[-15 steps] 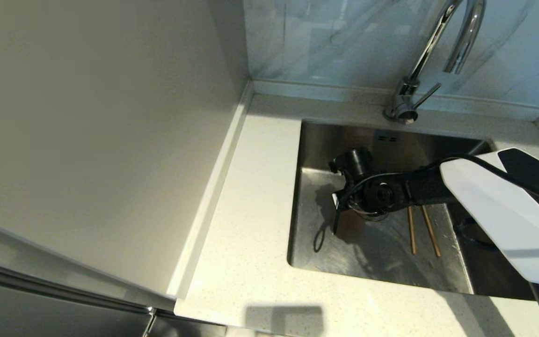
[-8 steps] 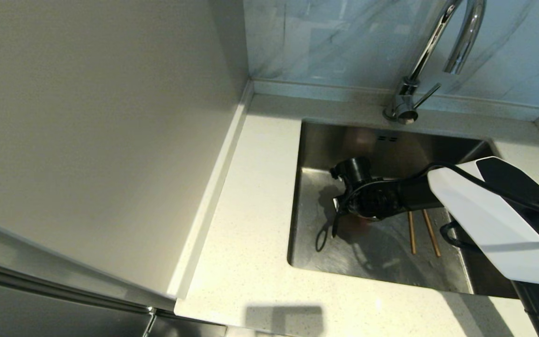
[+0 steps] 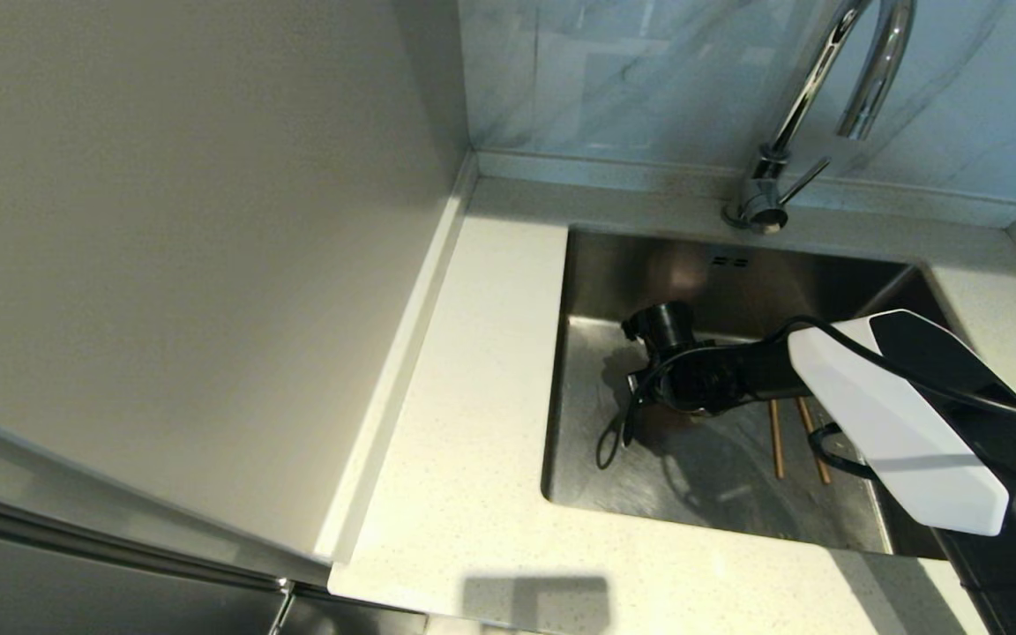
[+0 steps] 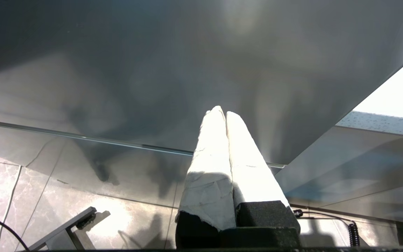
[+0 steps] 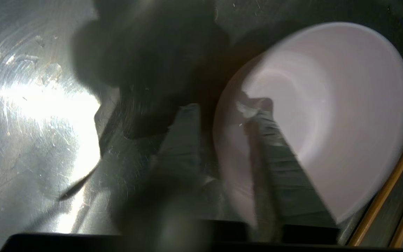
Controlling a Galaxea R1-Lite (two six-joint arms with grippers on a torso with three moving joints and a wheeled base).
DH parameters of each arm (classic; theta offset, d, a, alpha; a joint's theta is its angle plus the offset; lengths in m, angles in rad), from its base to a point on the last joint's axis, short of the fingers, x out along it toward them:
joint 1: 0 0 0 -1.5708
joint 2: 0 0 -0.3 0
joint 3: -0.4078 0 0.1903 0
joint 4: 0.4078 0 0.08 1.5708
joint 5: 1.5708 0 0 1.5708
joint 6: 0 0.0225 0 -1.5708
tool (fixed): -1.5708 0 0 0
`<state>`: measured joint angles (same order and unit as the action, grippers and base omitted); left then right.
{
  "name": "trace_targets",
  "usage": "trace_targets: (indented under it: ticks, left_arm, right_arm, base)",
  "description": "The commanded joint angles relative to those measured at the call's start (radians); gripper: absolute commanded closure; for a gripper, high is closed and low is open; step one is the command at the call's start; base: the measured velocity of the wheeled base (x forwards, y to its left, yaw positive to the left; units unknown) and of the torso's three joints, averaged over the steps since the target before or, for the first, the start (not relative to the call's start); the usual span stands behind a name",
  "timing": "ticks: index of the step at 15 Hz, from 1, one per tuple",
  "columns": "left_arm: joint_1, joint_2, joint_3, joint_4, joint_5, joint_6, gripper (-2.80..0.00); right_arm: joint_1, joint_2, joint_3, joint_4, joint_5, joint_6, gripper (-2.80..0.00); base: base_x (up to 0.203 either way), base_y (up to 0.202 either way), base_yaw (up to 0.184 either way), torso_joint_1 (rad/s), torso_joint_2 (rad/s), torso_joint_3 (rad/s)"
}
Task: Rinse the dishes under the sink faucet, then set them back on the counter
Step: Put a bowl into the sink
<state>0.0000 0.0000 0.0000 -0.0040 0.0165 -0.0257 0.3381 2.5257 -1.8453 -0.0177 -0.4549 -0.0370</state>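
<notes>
The pale pink bowl (image 5: 327, 105) lies in the steel sink (image 3: 711, 494), almost wholly hidden under my right wrist in the head view. My right gripper (image 5: 222, 106) is open and straddles the bowl's rim, one finger inside and one outside. The two brown chopsticks (image 3: 776, 437) lie on the basin floor just right of the bowl, and the chopsticks (image 5: 387, 189) also show in the right wrist view. The chrome faucet (image 3: 812, 97) rises behind the sink. The yellow bowl is out of view. My left gripper (image 4: 221, 112) is shut and empty, parked low beside a grey panel.
The speckled counter (image 3: 481, 397) runs left of and in front of the sink. A tall grey panel (image 3: 190, 265) walls off the left side. The blue-grey marbled wall (image 3: 631, 79) stands behind the faucet. A black cable loop (image 3: 605, 450) hangs from my right wrist into the basin.
My right arm has dropped lower into the sink, and its white forearm cover has slid left and down over the chopsticks. The left arm has not moved.
</notes>
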Motion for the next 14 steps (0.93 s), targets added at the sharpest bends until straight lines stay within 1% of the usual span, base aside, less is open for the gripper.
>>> trace_targets:
  ticks: [1, 5, 7, 9, 10, 12, 13, 14]
  left_arm:
    - [0.0, -0.003, 0.0, -0.001, 0.0, 0.0, 0.0]
    - [0.0, -0.003, 0.0, -0.001, 0.0, 0.0, 0.0]
    - [0.0, -0.003, 0.0, -0.001, 0.0, 0.0, 0.0]
    - [0.0, -0.003, 0.0, -0.001, 0.0, 0.0, 0.0]
    - [0.0, -0.003, 0.0, -0.001, 0.0, 0.0, 0.0]
    - [0.0, -0.003, 0.0, -0.001, 0.0, 0.0, 0.0]
    - [0.0, -0.003, 0.0, -0.001, 0.0, 0.0, 0.0]
    - [0.0, -0.003, 0.0, -0.001, 0.0, 0.0, 0.0]
  right_arm:
    - [-0.007, 0.017, -0.026, 0.002, -0.002, -0.001, -2.8]
    - [-0.025, -0.02, -0.045, 0.006, -0.002, -0.001, -2.8]
    - [-0.043, -0.108, -0.019, 0.022, -0.002, -0.006, -2.8]
    - [-0.063, -0.248, 0.058, 0.044, 0.002, -0.006, -2.8]
    - [-0.075, -0.328, 0.1, 0.053, 0.009, -0.007, 0.0]
    - [-0.103, -0.48, 0.172, 0.092, 0.045, -0.01, 0.0]
    - [-0.121, -0.549, 0.203, 0.139, 0.073, -0.015, 0.0]
    - [-0.139, -0.609, 0.226, 0.228, 0.1, -0.02, 0.0]
  base:
    - [0.0, 0.0, 0.0, 0.0, 0.0, 0.0]
    - [0.0, 0.0, 0.0, 0.0, 0.0, 0.0]
    - [0.0, 0.0, 0.0, 0.0, 0.0, 0.0]
    - [0.0, 0.0, 0.0, 0.0, 0.0, 0.0]
    - [0.0, 0.0, 0.0, 0.0, 0.0, 0.0]
    - [0.0, 0.0, 0.0, 0.0, 0.0, 0.0]
    - [0.0, 0.0, 0.0, 0.0, 0.0, 0.0]
    - [0.0, 0.0, 0.0, 0.0, 0.0, 0.0]
